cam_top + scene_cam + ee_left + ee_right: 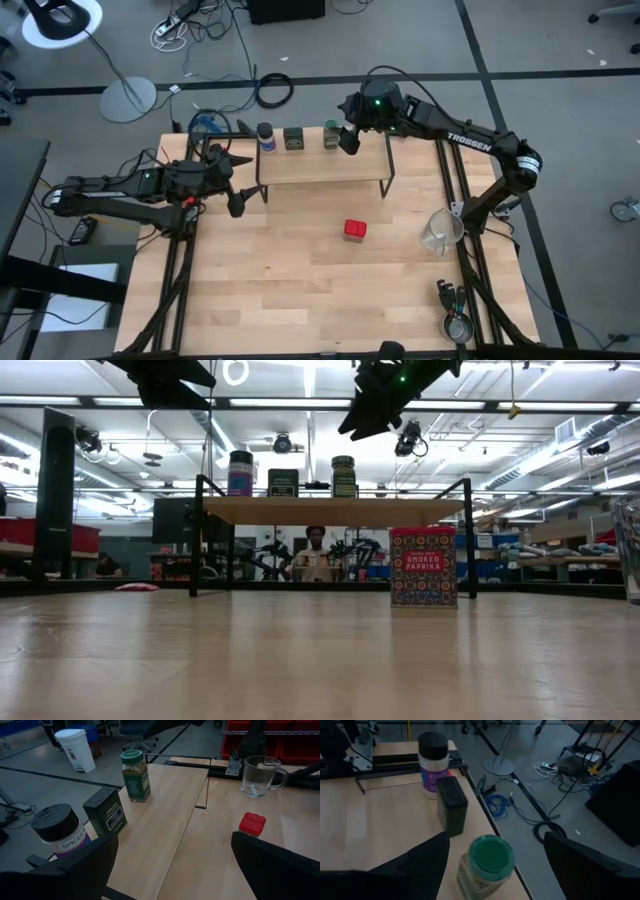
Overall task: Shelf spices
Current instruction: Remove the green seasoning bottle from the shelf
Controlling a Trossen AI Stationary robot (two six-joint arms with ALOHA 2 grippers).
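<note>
1. High view: red tin (355, 230) is sitting alone on the table, in front of the shelf (322, 163) — right gripper looks slightly nearer.
2. Low view: three spices are standing on the shelf.
3. Left wrist: fingers spread open, empty.
4. Right wrist: right gripper (495, 870) is hovering open over the green jar (485, 865).

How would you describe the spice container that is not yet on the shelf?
Find the low shelf with the wood plank top on the table. In front of it, alone on the tabletop, stands the red square tin. The label reads "Smoked Paprika"; the other three spices sit on the shelf.
</note>
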